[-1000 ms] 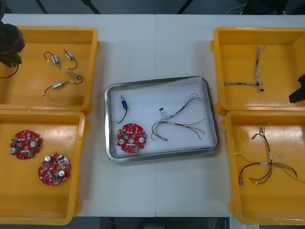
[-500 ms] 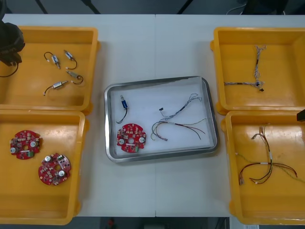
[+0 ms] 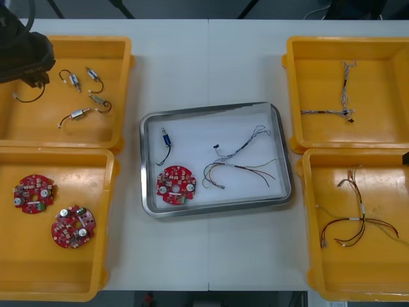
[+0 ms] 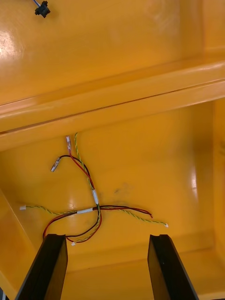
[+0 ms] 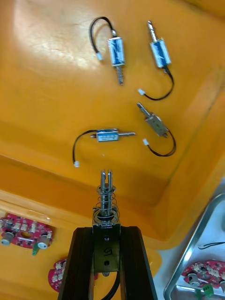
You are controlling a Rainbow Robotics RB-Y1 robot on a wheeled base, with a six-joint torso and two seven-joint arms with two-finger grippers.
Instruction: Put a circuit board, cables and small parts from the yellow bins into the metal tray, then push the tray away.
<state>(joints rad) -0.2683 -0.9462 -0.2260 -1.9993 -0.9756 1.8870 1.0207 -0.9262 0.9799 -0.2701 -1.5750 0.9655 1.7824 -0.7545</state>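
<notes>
The tray (image 3: 195,137) sits mid-table between the bins, white inside. We see it loaded: a board (image 3: 176,185) at its near left, a small part (image 3: 165,138) with a black lead just beyond that, and a loose tangle of cables (image 3: 239,163) toward its right side.

Our left gripper (image 5: 107,228) is over the far left bin (image 3: 38,128). From the front the left arm (image 3: 22,54) covers it, and what we catch there is a black loop of lead (image 3: 29,100) hanging out from under the arm. The left wrist view tells more. The fingers (image 5: 84,262) are pinched on a held part (image 5: 107,197), a metal piece with a spring round its stem, jutting past the fingertips above the bin floor. Four loose parts (image 5: 108,136) lie on that floor beyond it, each with a black lead. From the front we also see two spare boards (image 3: 35,193) in the near left bin (image 3: 38,262).

Our right gripper (image 4: 107,239) hangs over the near right bin (image 4: 150,159). The right wrist view shows its fingers spread wide with nothing between them, and the red and yellow cables (image 4: 96,206) lying on the floor just past the fingertips. The far right bin (image 3: 319,77) holds a blue and white cable (image 3: 344,89).
</notes>
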